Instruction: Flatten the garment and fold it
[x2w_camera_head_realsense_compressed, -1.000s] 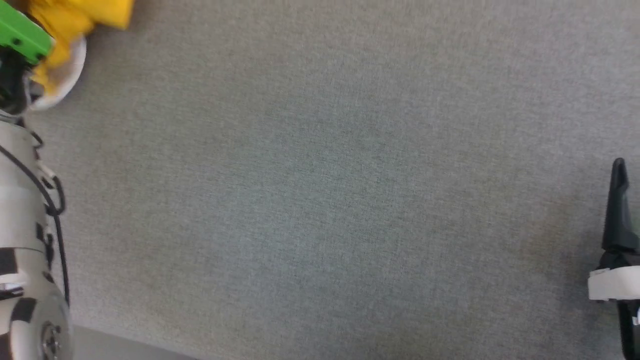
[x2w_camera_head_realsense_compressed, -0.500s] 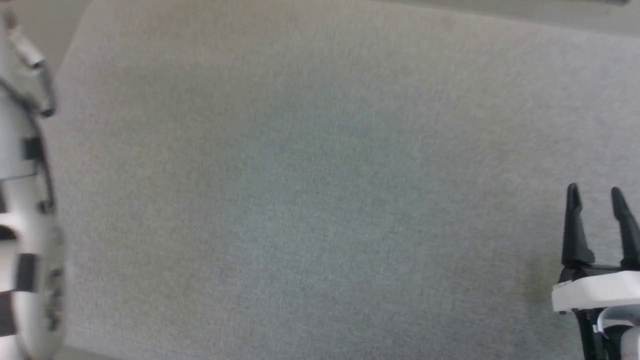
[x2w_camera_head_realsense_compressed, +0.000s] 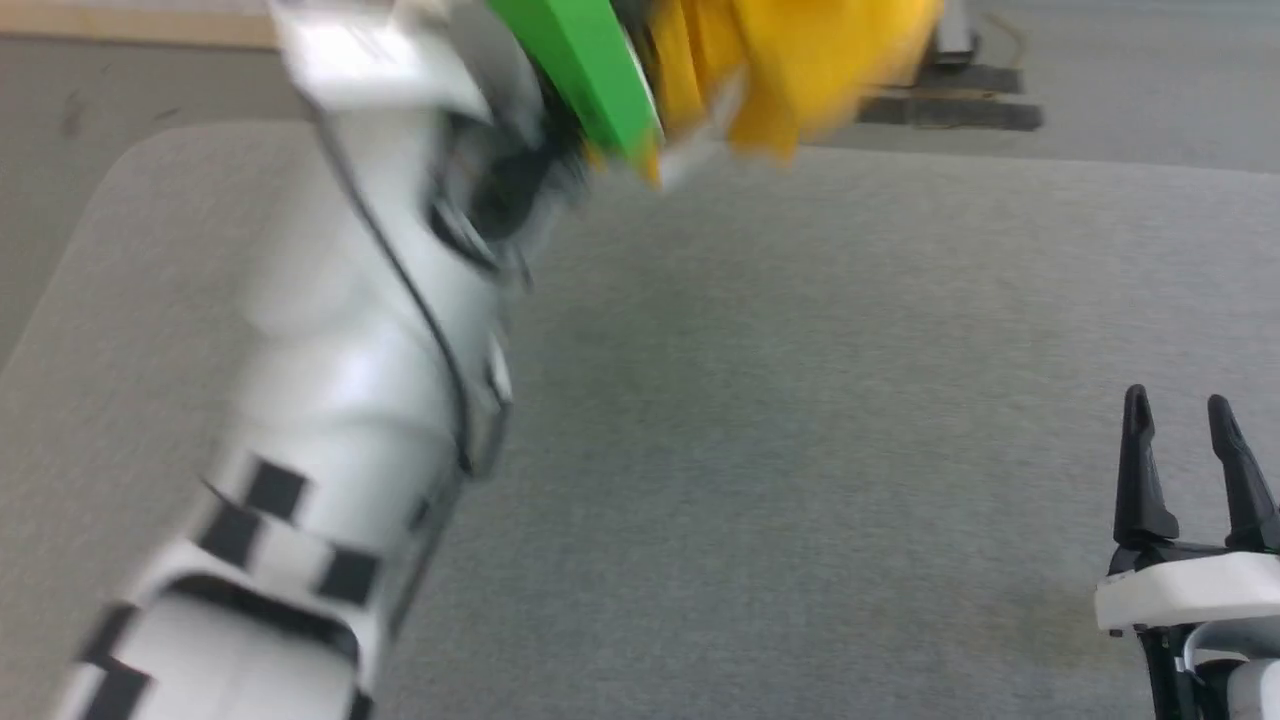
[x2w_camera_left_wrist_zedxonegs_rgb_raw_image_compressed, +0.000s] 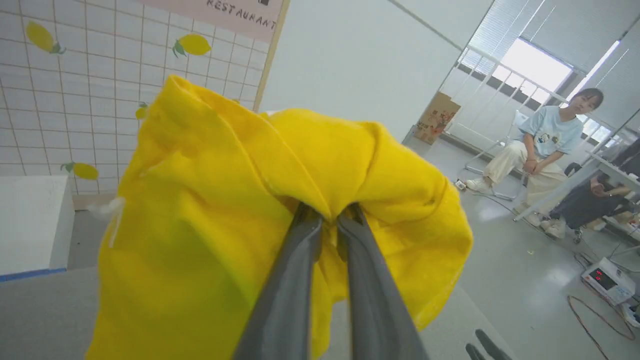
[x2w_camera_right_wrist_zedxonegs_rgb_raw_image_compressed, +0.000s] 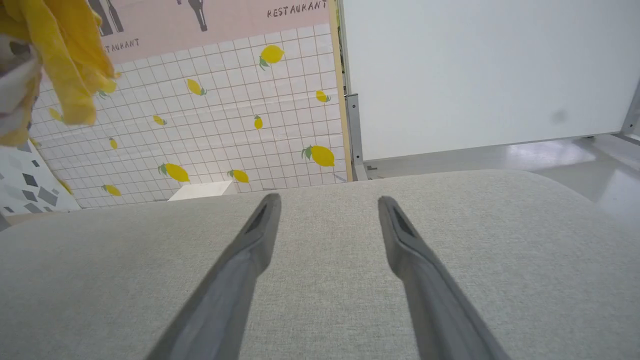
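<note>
Garment (x2w_camera_left_wrist_zedxonegs_rgb_raw_image_compressed: 215, 210) bunched above table (x2w_camera_head_realsense_compressed: 800, 400), hanging downward; left jaws clenched on it; right jaws spread.

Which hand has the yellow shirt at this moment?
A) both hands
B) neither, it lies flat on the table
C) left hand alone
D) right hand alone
C: the left hand is shut on the bunched shirt, while the right hand stands open and empty over the table.

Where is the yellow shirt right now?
The yellow shirt hangs bunched in the left end effector, up above the grey table; in the head view it is at the top edge.
</note>
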